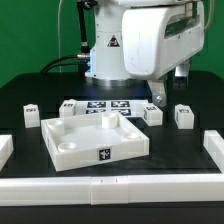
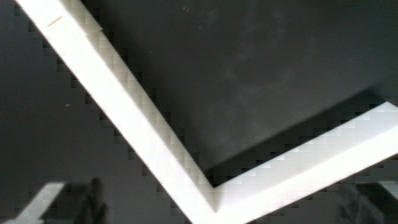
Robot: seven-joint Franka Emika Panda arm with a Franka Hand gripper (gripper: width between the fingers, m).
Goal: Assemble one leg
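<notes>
Gripper: fingers apart, holding nothing, raised well above the table.
Leg: loose on the table, just beside the tray, ungripped.
Progress: nothing fitted yet; grasping and mounting both remain.

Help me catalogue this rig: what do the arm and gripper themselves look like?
The arm is bulky, with smooth white rounded shells; one bears a small triangular warning sticker. A blue light glows on it, and a dark cable runs behind. The gripper has slim dark fingers.
</notes>
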